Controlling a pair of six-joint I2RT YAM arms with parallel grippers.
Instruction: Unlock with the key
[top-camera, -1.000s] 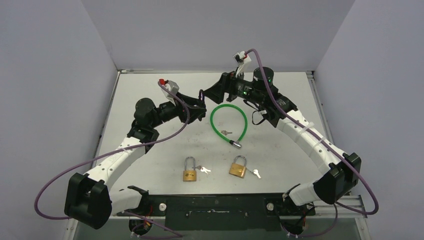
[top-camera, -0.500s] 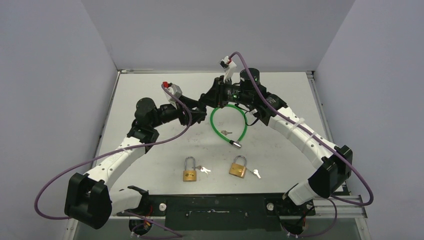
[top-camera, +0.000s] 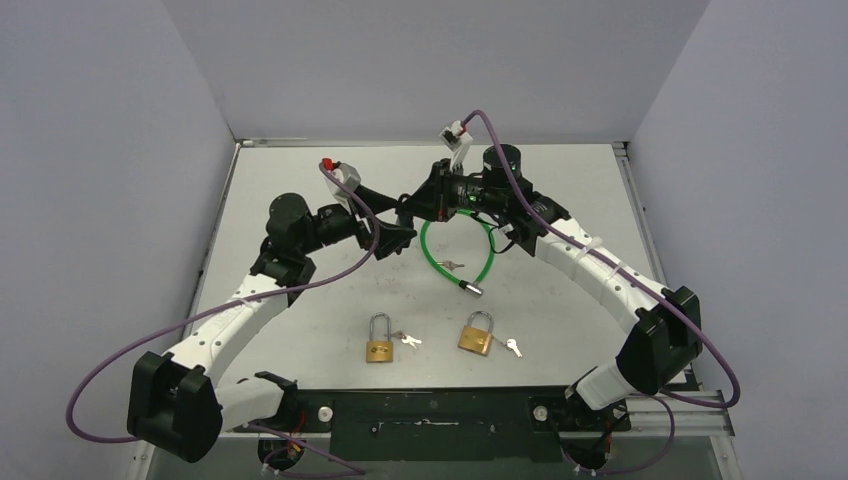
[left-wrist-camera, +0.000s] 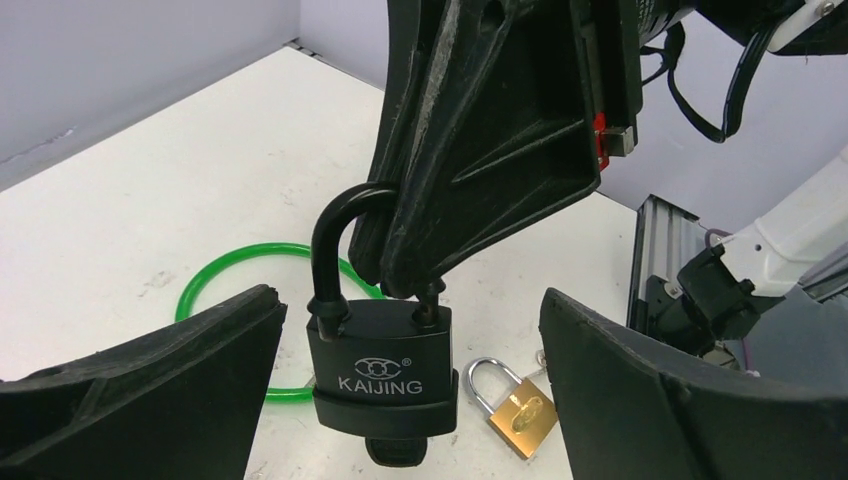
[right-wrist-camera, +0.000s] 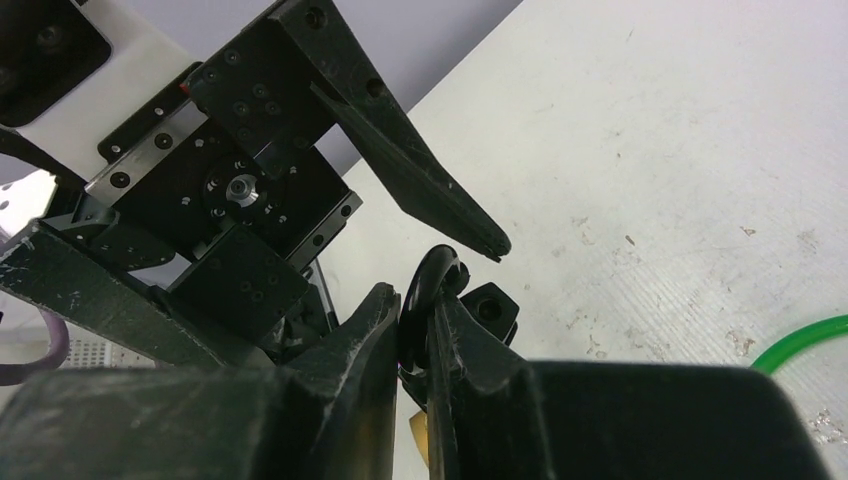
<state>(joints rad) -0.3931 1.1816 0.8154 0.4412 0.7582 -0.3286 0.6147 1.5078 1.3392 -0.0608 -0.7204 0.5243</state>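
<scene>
One black padlock (left-wrist-camera: 383, 375) is my concern, and it hangs in the air, off the worktop (left-wrist-camera: 150, 180), straight below the tips of the right pincer (left-wrist-camera: 400, 285), which is pressed together on its shackle (left-wrist-camera: 330, 235). I judge it dense and rigid, with a smooth coated body that may slip. Pinched only by the shackle, it will probably swing or twist if nudged. The flat sides of the body are where I would grip it. The left pincer (left-wrist-camera: 408, 330) is spread wide, one finger on either side of the body and touching neither.

Its long axis runs up and down: shackle on top, keyway end at the bottom, printed face toward the left wrist camera. A dark lump under the body (left-wrist-camera: 393, 452) looks like a key head. Beyond the left pincer, down on the worktop, lie a green cable lock (left-wrist-camera: 215, 275) and a brass padlock (left-wrist-camera: 520, 415).
</scene>
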